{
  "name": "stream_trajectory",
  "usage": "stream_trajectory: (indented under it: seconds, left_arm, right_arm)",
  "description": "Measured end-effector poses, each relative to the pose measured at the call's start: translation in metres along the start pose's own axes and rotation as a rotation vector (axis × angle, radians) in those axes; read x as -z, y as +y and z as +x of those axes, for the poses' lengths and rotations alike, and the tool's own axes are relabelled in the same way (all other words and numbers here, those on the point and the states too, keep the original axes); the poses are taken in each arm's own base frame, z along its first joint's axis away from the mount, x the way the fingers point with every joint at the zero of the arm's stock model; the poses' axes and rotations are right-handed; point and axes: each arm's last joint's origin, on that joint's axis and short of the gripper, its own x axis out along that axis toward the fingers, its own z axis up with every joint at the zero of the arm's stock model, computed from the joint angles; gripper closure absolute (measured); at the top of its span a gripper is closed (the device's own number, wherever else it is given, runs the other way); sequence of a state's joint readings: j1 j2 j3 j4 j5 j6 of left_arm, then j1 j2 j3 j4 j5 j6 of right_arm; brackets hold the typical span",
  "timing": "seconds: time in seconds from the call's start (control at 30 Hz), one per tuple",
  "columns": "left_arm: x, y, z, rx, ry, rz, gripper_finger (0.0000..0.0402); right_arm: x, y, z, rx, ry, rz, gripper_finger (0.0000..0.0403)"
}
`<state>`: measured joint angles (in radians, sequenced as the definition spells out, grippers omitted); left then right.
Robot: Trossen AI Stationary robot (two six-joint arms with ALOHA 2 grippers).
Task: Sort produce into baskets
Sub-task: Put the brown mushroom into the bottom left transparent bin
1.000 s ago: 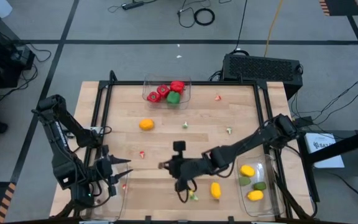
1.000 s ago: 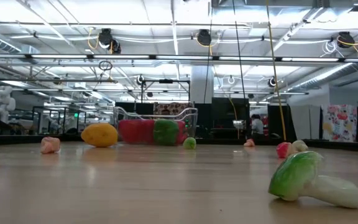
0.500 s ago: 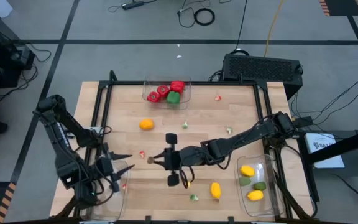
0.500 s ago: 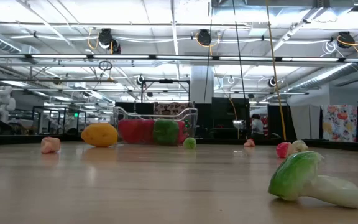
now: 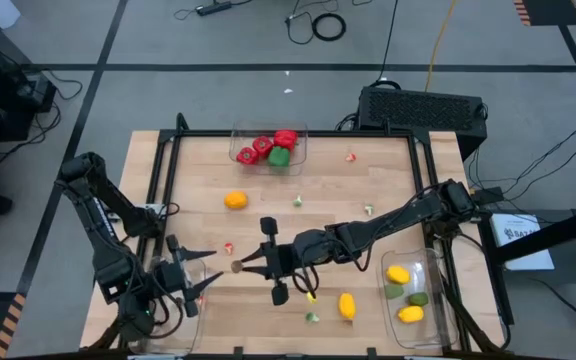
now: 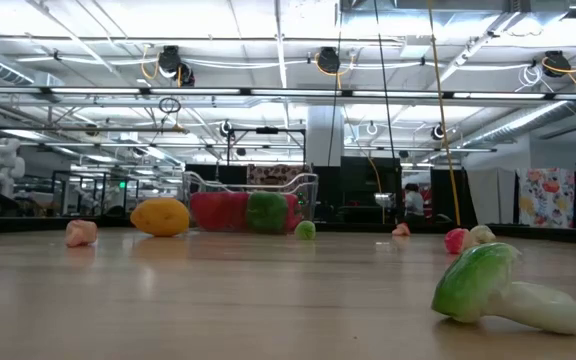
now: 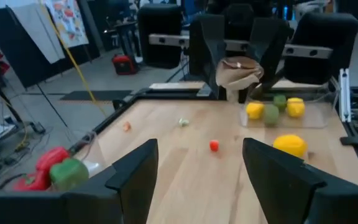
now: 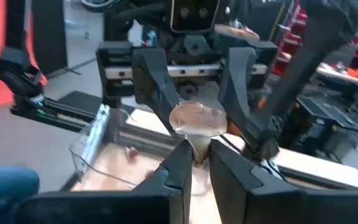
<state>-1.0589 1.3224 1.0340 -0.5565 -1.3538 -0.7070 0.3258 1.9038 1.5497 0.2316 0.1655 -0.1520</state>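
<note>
- Two claws meet tip to tip over the front-left part of the counter [image 5: 388, 180], a little in from the left basket [image 5: 190, 318].
- Right claw [image 5: 244, 266]: arm stretched across from the right side, fingers pinched on the stem of a small tan mushroom toy [image 5: 236, 266]. Cap points at the left claw. The right wrist view shows the grip clearly: mushroom toy [image 8: 197, 119] stands up between the two fingers [image 8: 178, 163].
- Left claw [image 5: 202, 272]: spread wide, holding nothing, aimed at the mushroom toy. Its fingers stop just short of the toy without touching it, as far as I can tell. From the left wrist, the mushroom toy [image 7: 238, 70] sits straight ahead in the other arm's grip.
- Baskets: three clear bins.
  - Back basket [image 5: 303, 140] at the far edge holds red peppers [image 5: 262, 146] and a green pepper [image 5: 279, 157].
  - Right basket [image 5: 430, 262] holds lemons [image 5: 398, 274] and limes [image 5: 419, 298].
  - Left basket sits under the left arm; contents mostly hidden.
- Loose on the counter:
  - orange [image 5: 235, 200], left of centre
  - lemon [image 5: 347, 305], near the front, just beside the right basket
  - green-and-white leafy toy [image 6: 498, 290], lying on its side close to the low camera
  - small bits scattered, e.g. red bit [image 5: 229, 248] and green bit [image 5: 297, 201]
</note>
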Motion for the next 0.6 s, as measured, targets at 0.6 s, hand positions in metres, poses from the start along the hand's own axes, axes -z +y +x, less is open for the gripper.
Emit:
stream_trajectory:
  seconds: [0.6]
  left_arm:
    - [-0.027,-0.015,0.018,0.181,-0.004,0.027,0.016]
  right_arm:
    - [-0.001,0.003,0.0,-0.092,-0.023,-0.064,0.0355]
